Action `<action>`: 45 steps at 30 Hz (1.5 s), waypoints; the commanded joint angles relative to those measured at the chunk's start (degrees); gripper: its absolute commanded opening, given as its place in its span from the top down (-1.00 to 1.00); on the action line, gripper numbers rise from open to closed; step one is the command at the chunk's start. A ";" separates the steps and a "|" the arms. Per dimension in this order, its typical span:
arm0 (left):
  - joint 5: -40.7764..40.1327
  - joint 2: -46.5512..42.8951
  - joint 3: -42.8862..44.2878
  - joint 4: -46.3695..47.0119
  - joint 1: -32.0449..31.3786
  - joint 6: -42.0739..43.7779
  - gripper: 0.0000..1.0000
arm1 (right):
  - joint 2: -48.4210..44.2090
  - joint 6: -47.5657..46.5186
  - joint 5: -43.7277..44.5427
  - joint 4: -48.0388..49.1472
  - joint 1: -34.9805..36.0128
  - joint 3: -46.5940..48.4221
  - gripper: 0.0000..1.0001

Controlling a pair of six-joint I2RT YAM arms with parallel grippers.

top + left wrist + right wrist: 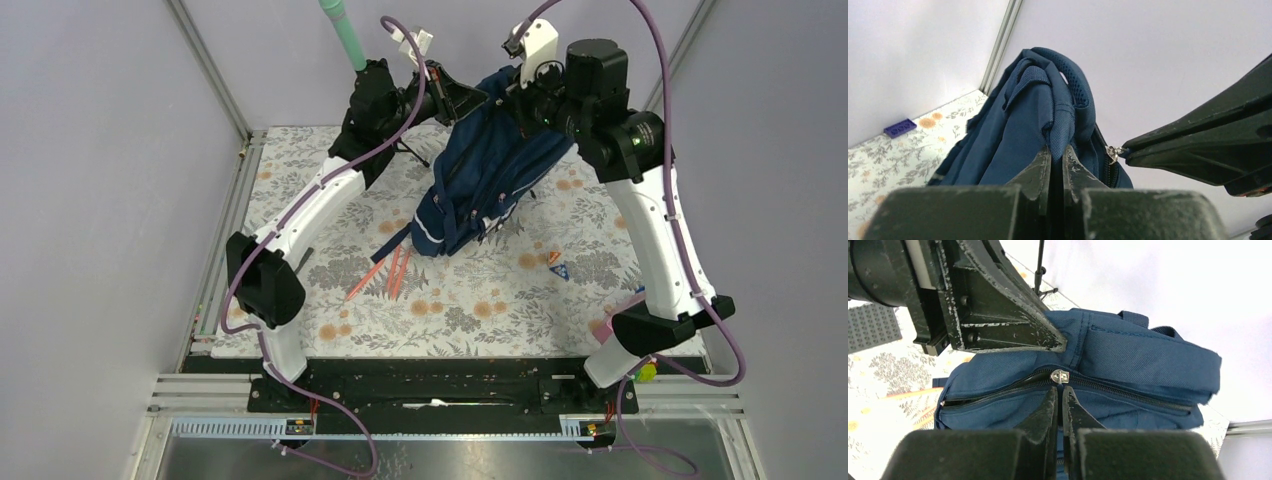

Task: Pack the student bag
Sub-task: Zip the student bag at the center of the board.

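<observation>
Student bag [480,180] is held up off the floral mat [480,310] at the far middle of the table, slung between both arms. In the top view its long axis runs diagonally: top end up at the two grippers (far, slightly right), bottom end with the white strip down toward the near left. Can't tell if that low end touches the mat.

Left gripper [1056,150]: fingers pressed nearly together, pinching a fold of navy fabric at the bag's top edge. The padded strap arches just above it.

Right gripper [1059,390]: fingers nearly together, tips right at the metal zipper pull [1059,376] and apparently nipping it (the left wrist view shows the same contact). The zip gapes a little on one side of the slider and is closed on the other.

Orange pencils [385,272] lie on the mat just near-left of the bag's low end. A blue brick [899,128] sits near the wall.
</observation>
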 commanded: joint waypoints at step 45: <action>-8.53 -11.96 -16.19 17.44 1.22 -2.01 1.00 | -18.81 19.89 13.72 8.83 25.18 -32.46 -0.57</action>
